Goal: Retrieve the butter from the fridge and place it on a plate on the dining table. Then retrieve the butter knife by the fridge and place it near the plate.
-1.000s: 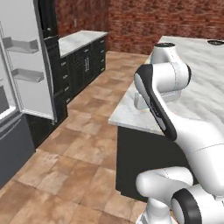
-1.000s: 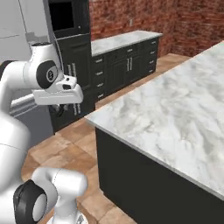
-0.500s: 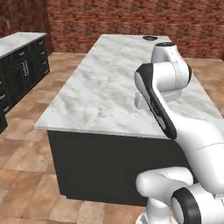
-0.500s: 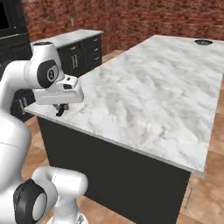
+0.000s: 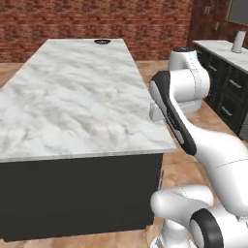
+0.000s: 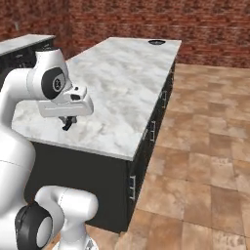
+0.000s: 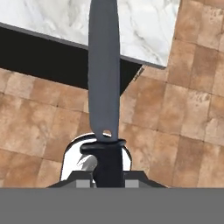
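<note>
My gripper [image 7: 107,181] is shut on the butter knife [image 7: 104,70]. Its black handle sits between the fingers and the long dark blade points away over the floor toward the dining table's edge. In the right base view the gripper [image 6: 68,123] hangs at the near left corner of the dining table [image 6: 122,83], a long marble island. The plate [image 5: 101,41] is a small dark disc at the table's far end [image 6: 156,42]. The butter cannot be made out at this distance. The fridge is out of view.
A marble counter over dark cabinets [image 5: 227,58] runs along the right of the left base view, with a grey canister [image 5: 237,41] on it. Another counter [image 6: 22,44] lies to the far left. A red brick wall closes the back. Tiled floor [image 6: 200,146] lies right of the island.
The whole picture has swung from the open fridge and dark cabinets round to the marble island, so the base has moved. The gripper stays shut, the arm's pose unchanged.
</note>
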Robot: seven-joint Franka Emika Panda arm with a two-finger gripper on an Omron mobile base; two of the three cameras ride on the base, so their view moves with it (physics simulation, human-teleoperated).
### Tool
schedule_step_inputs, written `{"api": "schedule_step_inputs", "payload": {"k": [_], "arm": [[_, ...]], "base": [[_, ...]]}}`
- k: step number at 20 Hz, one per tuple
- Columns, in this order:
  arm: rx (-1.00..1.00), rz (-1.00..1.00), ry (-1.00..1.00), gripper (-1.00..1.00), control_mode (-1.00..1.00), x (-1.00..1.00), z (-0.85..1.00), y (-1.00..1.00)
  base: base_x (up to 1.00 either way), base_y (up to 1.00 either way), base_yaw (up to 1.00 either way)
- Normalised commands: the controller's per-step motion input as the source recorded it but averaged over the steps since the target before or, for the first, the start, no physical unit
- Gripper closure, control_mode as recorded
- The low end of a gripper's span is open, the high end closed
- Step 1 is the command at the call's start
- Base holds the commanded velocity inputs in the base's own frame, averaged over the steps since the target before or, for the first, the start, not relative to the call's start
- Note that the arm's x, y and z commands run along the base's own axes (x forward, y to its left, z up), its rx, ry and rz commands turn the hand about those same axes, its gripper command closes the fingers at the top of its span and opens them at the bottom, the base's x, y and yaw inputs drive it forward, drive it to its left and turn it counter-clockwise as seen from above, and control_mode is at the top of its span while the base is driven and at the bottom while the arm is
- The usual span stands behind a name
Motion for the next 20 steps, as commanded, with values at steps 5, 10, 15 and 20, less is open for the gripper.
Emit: {"api": "schedule_step_inputs", "payload": {"k": [5, 10, 15, 20], "arm": [[0.00, 0.00, 0.00, 1.00, 1.00, 0.00, 0.00, 0.00], [0.00, 0.00, 0.00, 1.00, 1.00, 0.00, 0.00, 0.00], [0.00, 0.00, 0.00, 1.00, 1.00, 0.00, 0.00, 0.00], [0.00, 0.00, 0.00, 1.00, 1.00, 0.00, 0.00, 0.00]], "base": [[0.04, -1.00, -0.38], [0.48, -1.00, -0.32], [0.99, -0.79, -0.04], [1.00, -0.40, 0.00]]}}
